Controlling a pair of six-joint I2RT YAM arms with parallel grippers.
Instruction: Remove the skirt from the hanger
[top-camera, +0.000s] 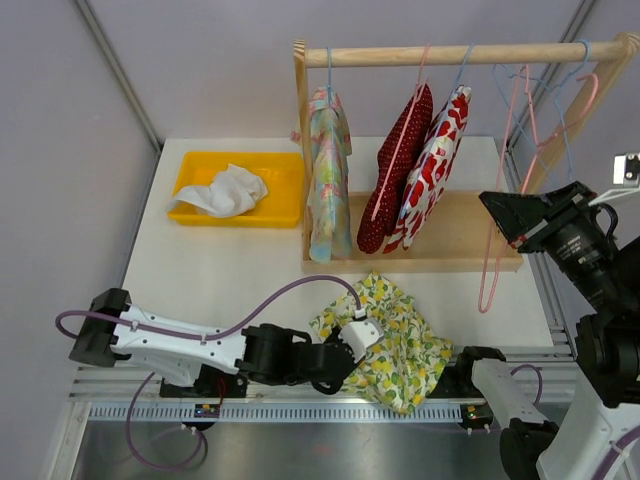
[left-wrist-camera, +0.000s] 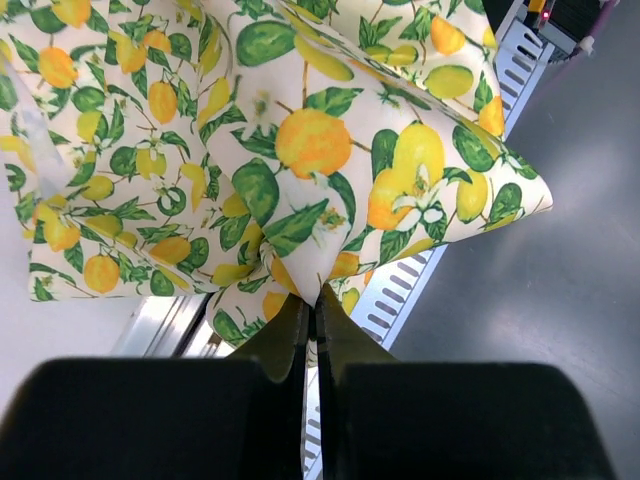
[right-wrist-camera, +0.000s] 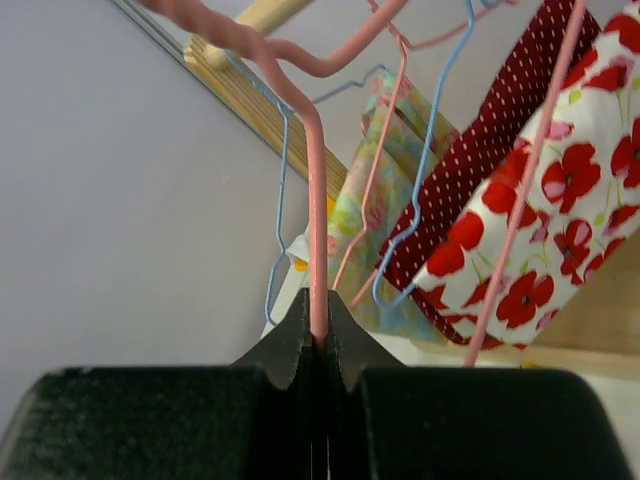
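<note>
The skirt (top-camera: 400, 350), white with a yellow lemon and green leaf print, lies crumpled on the table's near edge, partly over the metal rail. My left gripper (top-camera: 360, 335) is shut on a fold of it; in the left wrist view the skirt (left-wrist-camera: 300, 150) bunches out from the closed left gripper (left-wrist-camera: 312, 305). The bare pink wire hanger (top-camera: 497, 250) hangs by the rack's right end with no cloth on it. My right gripper (top-camera: 498, 215) is shut on its wire. The right wrist view shows the hanger's wire (right-wrist-camera: 318, 200) pinched in that gripper (right-wrist-camera: 318, 335).
A wooden rack (top-camera: 460, 52) stands at the back with a pastel floral garment (top-camera: 328, 170), a red dotted one (top-camera: 400, 160) and a poppy-print one (top-camera: 435, 160). Empty blue and pink hangers (top-camera: 560, 100) hang at its right. A yellow tray (top-camera: 190, 165) holds a white cloth.
</note>
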